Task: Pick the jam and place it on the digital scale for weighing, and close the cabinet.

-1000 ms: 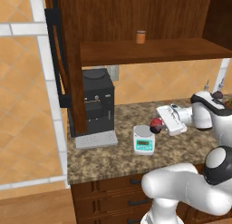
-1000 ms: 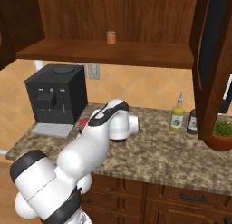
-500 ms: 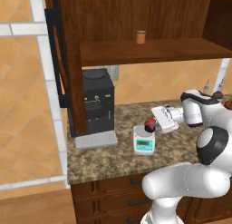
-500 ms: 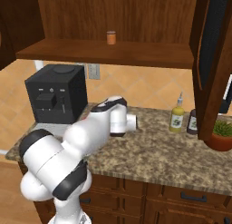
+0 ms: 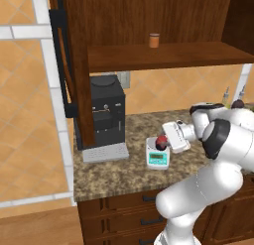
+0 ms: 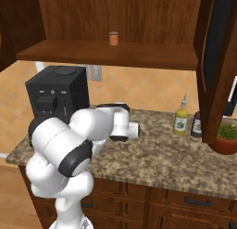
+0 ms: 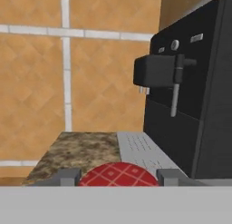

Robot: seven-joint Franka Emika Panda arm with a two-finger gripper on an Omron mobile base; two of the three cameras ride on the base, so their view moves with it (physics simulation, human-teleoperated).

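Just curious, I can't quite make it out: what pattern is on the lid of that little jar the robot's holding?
Red with a fine pale check, like gingham. The jam lid shows best in the hand view.

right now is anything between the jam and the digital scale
Nothing visible does. The jam sits between the gripper fingers, right over the digital scale; whether it already rests on the plate is unclear.

You see the jam (image 5: pixel 161 139) over the scale (image 5: pixel 158 155) at frame centre, coffee machine (image 5: pixel 105 110) left of it, cabinet (image 5: pixel 163 26) above.
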